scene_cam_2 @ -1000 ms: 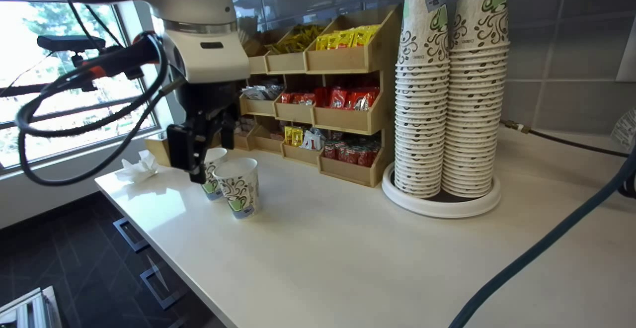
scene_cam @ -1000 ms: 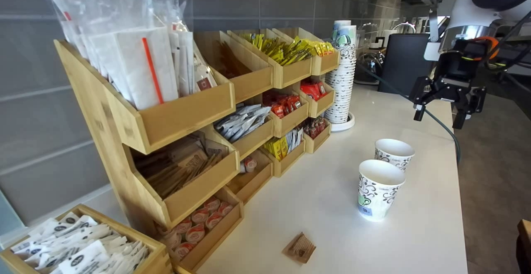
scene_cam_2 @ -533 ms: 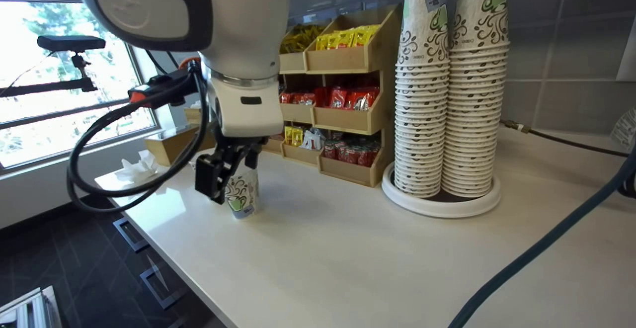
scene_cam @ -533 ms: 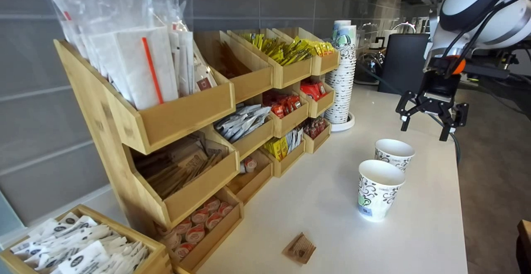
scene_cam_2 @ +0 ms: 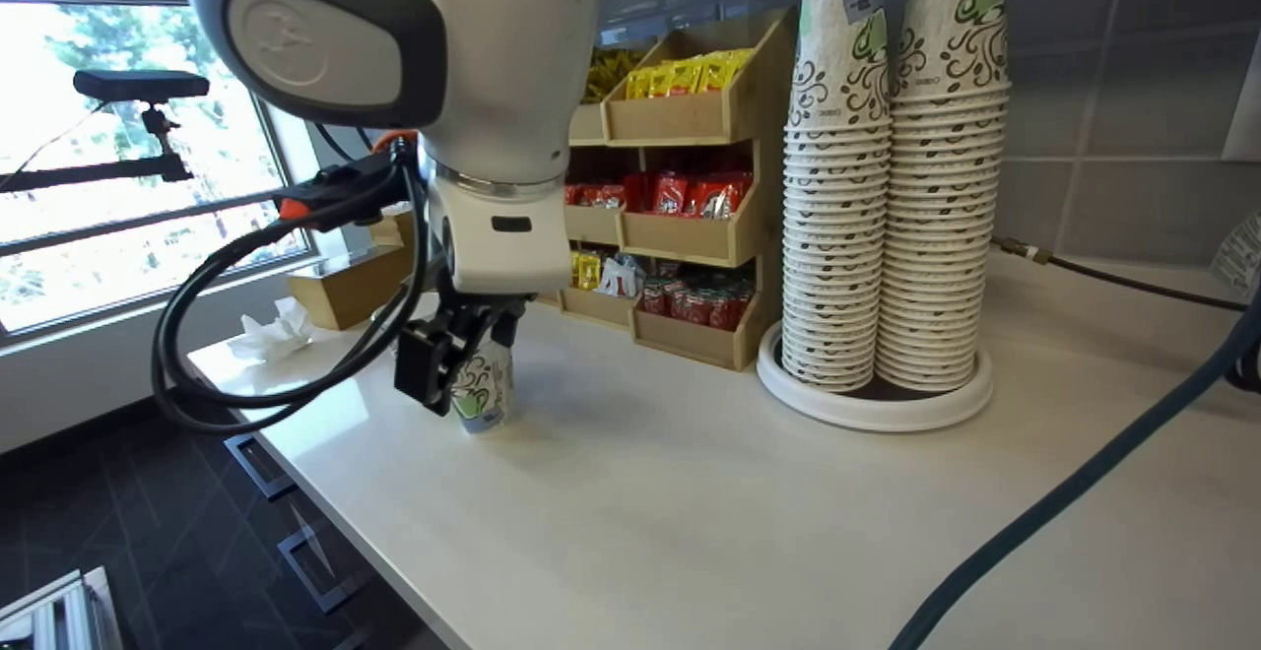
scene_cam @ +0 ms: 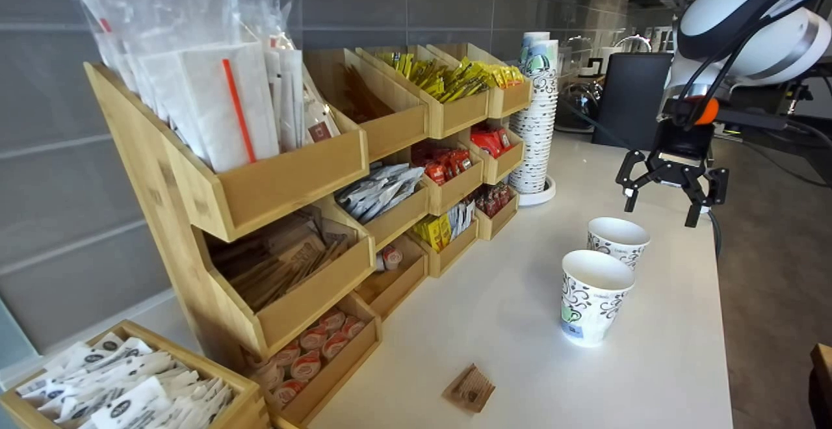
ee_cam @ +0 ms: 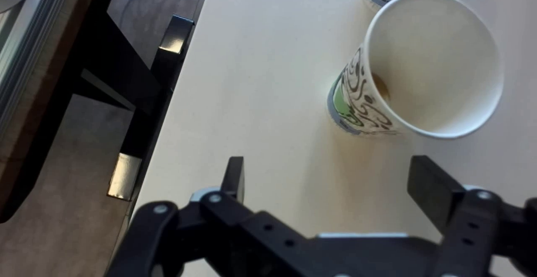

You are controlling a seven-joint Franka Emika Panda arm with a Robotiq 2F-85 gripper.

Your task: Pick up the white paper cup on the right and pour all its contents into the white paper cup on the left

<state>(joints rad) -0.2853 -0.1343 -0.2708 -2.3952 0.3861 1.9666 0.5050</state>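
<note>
Fingers (ee_cam: 233, 176) spread wide, nothing held; white counter (ee_cam: 268, 100) shows through the gap. Near cup (ee_cam: 434, 65) stands upright just ahead of the tips, off toward the finger at the right of the wrist view, apparently untouched. Brown liquid, probably coffee or tea (ee_cam: 381, 87), sits low inside. I take this as the right-hand cup, the one to lift.

Step in hand: approach, I'd say. No grasp yet, no pour yet. Next move calls for a sideways shift to centre the gap on that cup, tips below rim level, then forward until the wall is between both pads and a soft squeeze; paper could buckle.

Far cup (scene_cam: 593, 305) stands upright beyond the near one, going out from the fingers; likely the pour target. Whether the cups touch, can't tell. They're close, so overshooting could knock it.

Pose: gripper (scene_cam: 660, 212) points down over the counter, arm (scene_cam: 708, 23) sloping in from above with the wrist bent. Tip height against the rim is hard to judge. Wooden rack (scene_cam: 296, 185) is well apart from the fingers.
</note>
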